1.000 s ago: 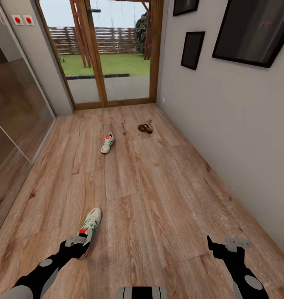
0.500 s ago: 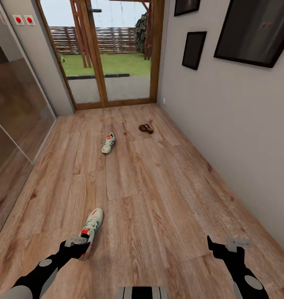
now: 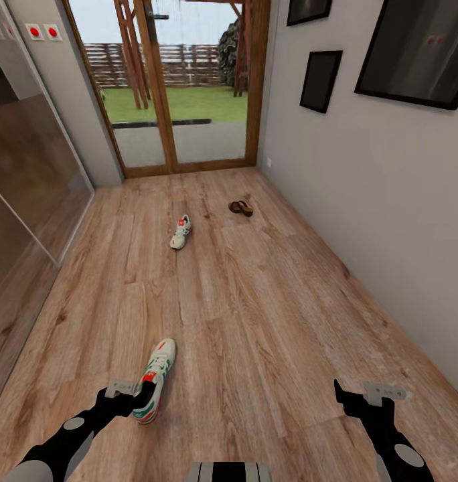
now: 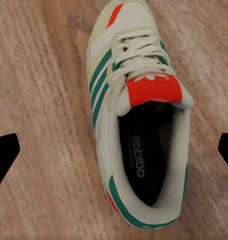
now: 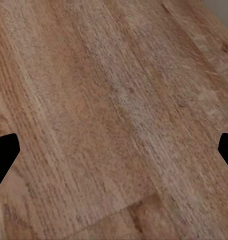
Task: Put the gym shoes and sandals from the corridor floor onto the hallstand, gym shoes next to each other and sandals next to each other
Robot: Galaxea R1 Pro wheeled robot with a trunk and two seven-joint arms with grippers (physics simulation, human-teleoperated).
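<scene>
The near gym shoe (image 3: 155,380) lies flat on its sole on the corridor floor (image 3: 256,321), toe pointing away from me toward the glass door (image 3: 189,87), heel at my left gripper (image 3: 136,396). In my left wrist view the same shoe (image 4: 139,125) sits between my two dark fingertips (image 4: 4,157), its open collar and red tongue patch facing the camera. My left jaws are spread wide, one tip well out on each side of the heel, touching nothing. I judge that I hold them so in order to straddle the heel and collar, the narrowest and firmest part for a grasp from above; the shoe is not yet taken.

The second gym shoe (image 3: 181,231) lies farther up the corridor, also on the planks, well apart from the first. Beyond it, nearer the right wall (image 3: 390,221), lie the brown sandals (image 3: 241,208), close together; at this range I cannot tell whether they touch.

My right gripper (image 3: 353,400) hangs over bare planks (image 5: 114,120) at my right, jaws likewise open and empty, I judge simply kept out of the way while the left arm works.

To my left runs the mirrored wardrobe (image 3: 21,194); dark framed pictures (image 3: 321,80) hang on the right wall. All the footwear is on the floor, so the whole placing job remains.
</scene>
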